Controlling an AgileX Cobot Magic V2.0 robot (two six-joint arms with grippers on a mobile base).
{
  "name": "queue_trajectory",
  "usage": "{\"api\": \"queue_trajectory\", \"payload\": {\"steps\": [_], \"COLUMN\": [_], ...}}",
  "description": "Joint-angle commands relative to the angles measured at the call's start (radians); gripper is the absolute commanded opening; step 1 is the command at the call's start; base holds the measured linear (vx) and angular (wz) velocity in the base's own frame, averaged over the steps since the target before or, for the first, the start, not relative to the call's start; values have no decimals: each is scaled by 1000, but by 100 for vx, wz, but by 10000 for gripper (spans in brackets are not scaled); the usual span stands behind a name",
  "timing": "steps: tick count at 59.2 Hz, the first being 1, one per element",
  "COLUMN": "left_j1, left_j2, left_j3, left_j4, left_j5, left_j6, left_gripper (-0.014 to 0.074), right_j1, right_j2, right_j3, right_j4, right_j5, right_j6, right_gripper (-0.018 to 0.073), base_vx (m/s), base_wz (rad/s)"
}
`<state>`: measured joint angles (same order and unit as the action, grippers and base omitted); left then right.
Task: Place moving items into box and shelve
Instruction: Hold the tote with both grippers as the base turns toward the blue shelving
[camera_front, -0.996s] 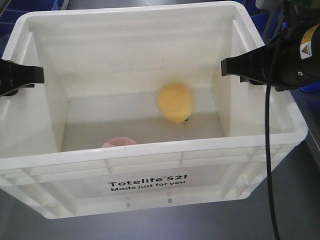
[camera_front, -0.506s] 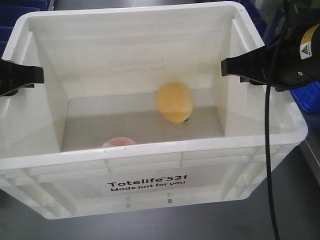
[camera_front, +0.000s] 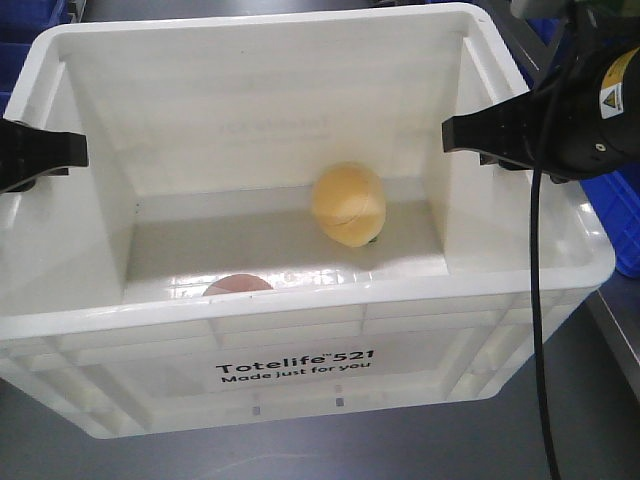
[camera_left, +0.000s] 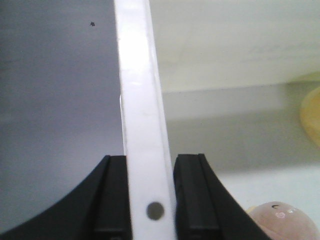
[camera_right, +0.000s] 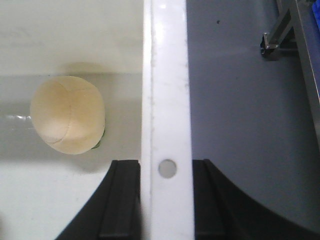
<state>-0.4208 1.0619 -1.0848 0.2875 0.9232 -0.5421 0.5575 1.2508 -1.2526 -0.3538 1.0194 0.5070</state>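
Left hand (camera_left: 150, 160), right hand (camera_right: 166, 165) clamp crosswise box's (camera_front: 300, 322) ends.

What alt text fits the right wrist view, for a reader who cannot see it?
The right gripper clamps the side wall of the white box, with one black finger inside and one outside. A round yellow plush toy lies on the box bottom at the left, and grey floor shows at the right.

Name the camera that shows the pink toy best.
The left wrist view: the pink toy shows its rounded top and small marks, though the frame's edge cuts it. The front view shows only a sliver behind the near wall of the box. The right wrist view shows only a thin sliver of it at the left edge.
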Motion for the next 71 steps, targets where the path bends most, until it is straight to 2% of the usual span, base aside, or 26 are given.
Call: {"api": "queue_trajectory", "payload": {"steps": [1,71], "left_j1": [-3,-3], "left_j2": [-32,-32], "left_j3": [-43,-43], "left_j4": [75,75], "left_j5": [-95,-95], "left_j6": [5,5], "left_gripper": [148,148], "right_j1": [-8,-8], "right_j2": [-39,-39], "right_j3": [-38,-38], "right_j4": [-94,-94], "right_j5": [-89,-89], "right_j6": [-1,-1], "right_gripper": [57,57], "base_vx": [39,39], "base_wz": [-8,-5]}}
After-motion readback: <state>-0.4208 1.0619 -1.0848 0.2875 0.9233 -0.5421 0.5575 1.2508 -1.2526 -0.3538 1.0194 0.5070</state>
